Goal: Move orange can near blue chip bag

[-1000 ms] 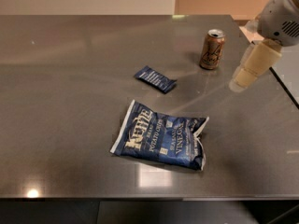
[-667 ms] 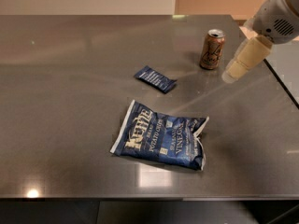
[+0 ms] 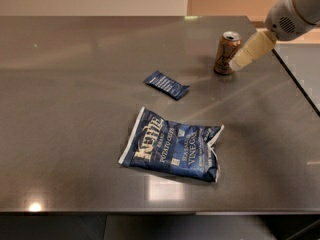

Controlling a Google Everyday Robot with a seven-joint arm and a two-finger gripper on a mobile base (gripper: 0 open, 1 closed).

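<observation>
The orange can (image 3: 226,53) stands upright on the steel table (image 3: 75,84), at the back right. The blue chip bag (image 3: 172,146) lies flat at the table's front centre, well apart from the can. My gripper (image 3: 239,61) comes in from the upper right, and its cream fingers (image 3: 252,49) reach down and left toward the can's right side, still above and short of it.
A small flat dark-blue packet (image 3: 166,84) lies between the can and the bag. The table's right edge (image 3: 295,79) runs just right of the can. The table's front edge is just below the bag.
My gripper has moved left and slightly down, from right of the can to just short of its side. The can, bag and packet have not moved.
</observation>
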